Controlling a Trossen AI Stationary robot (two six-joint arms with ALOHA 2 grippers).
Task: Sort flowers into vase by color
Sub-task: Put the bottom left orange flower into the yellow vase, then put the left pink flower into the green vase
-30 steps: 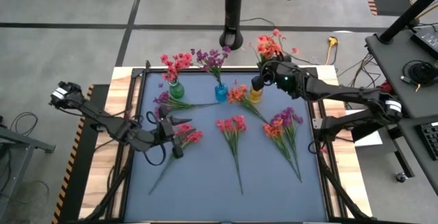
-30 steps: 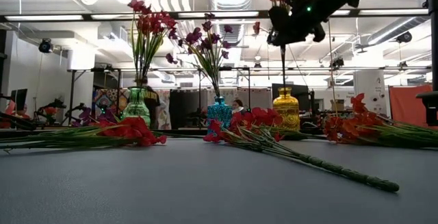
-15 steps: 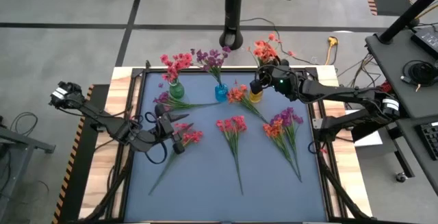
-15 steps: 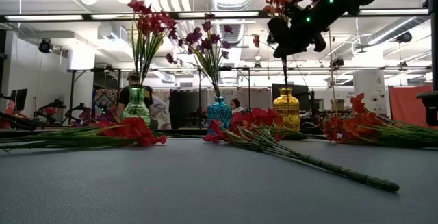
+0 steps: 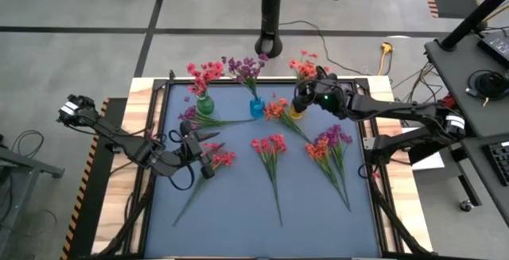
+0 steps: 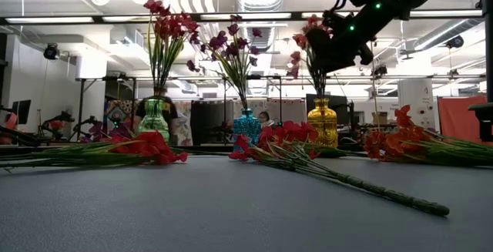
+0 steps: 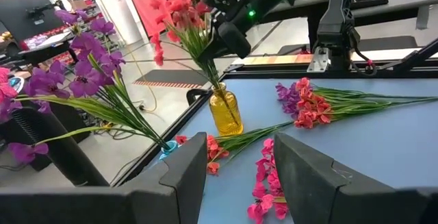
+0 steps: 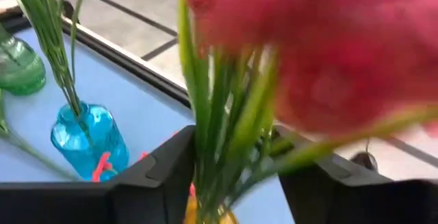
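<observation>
An orange-red sprig (image 6: 312,40) stands with its stems in the yellow vase (image 6: 322,125) at the table's far right. My right gripper (image 5: 301,99) hovers just above that vase, open, with the stems (image 8: 229,148) between its fingers. The green vase (image 5: 204,103) holds pink-red flowers and the blue vase (image 5: 256,107) holds purple ones. My left gripper (image 5: 199,145) hangs open above the table's left side, over a pink-red sprig (image 5: 216,161) that lies flat, with nothing between its fingers. My right gripper's fingers (image 8: 161,176) stand on either side of the orange-red sprig's stems, above the yellow vase's neck, coming slanting from the table's right. I cannot tell whether they touch the stems. The sprig stands upright in the vase.
More sprigs lie flat on the blue mat: a purple one (image 5: 195,118) near the green vase, a pink-red one (image 5: 270,145) in the middle, an orange-red one (image 5: 278,109) by the yellow vase, and mixed orange and purple ones (image 5: 328,145) at the right.
My right gripper has sunk toward the yellow vase. The orange-red sprig has slid down into the vase: its blossoms stood above the gripper and now sit level with it.
</observation>
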